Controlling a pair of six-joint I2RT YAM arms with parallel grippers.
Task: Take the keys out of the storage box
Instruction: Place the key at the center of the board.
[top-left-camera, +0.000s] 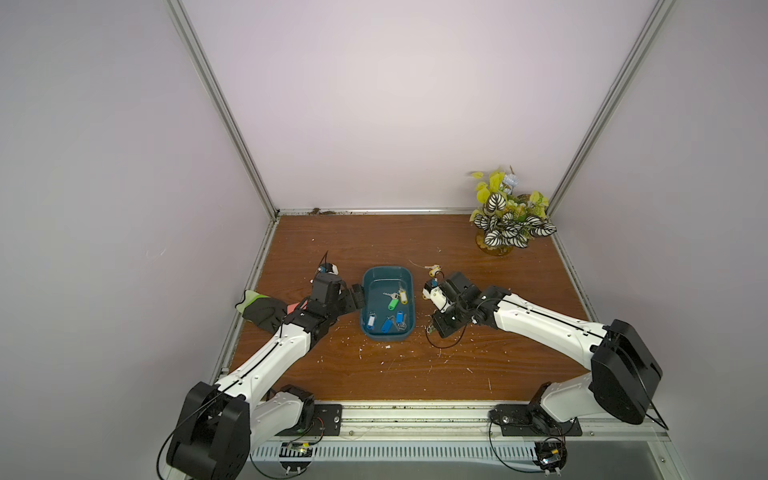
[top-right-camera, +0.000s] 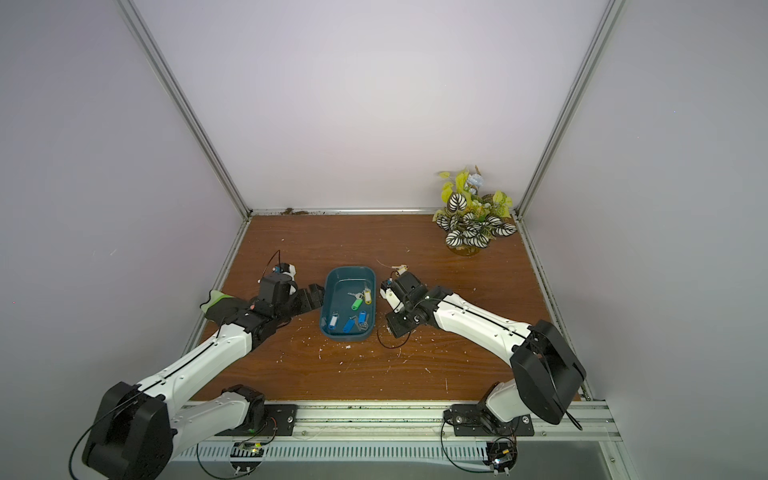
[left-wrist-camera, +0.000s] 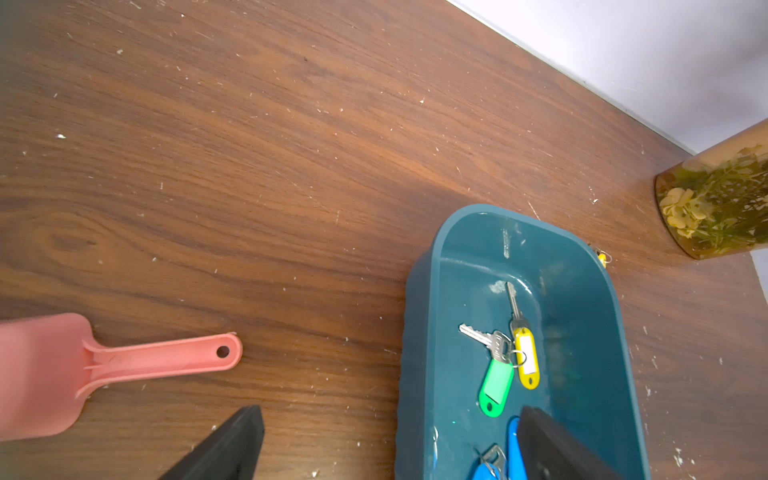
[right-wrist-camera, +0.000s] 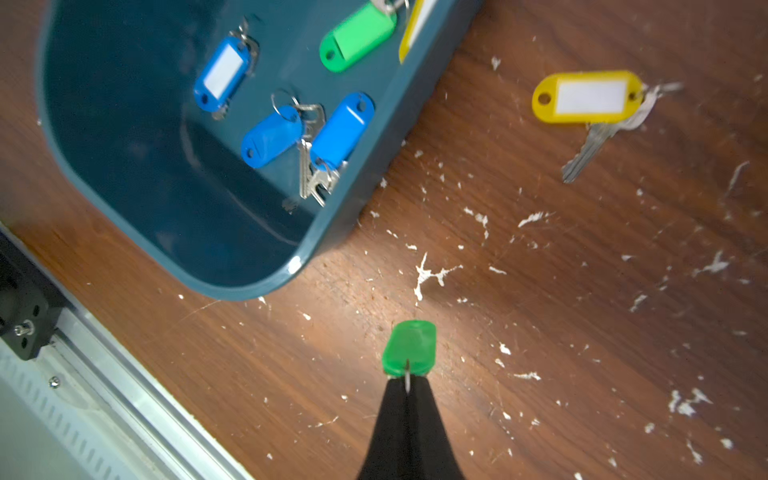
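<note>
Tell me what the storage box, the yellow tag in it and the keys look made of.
The storage box looks like moulded plastic, dark teal and glossy: light glints on its rounded rim. The yellow tag seems smooth plastic with a white label window, perhaps paper. The keys look like bare silver metal, judging by their bright sheen.

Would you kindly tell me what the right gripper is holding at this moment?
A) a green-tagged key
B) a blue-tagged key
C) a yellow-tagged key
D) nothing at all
A: in the right wrist view the right gripper is shut on the ring end of a green-tagged key, outside the storage box, while a yellow-tagged key lies loose on the wood beside it.
</note>
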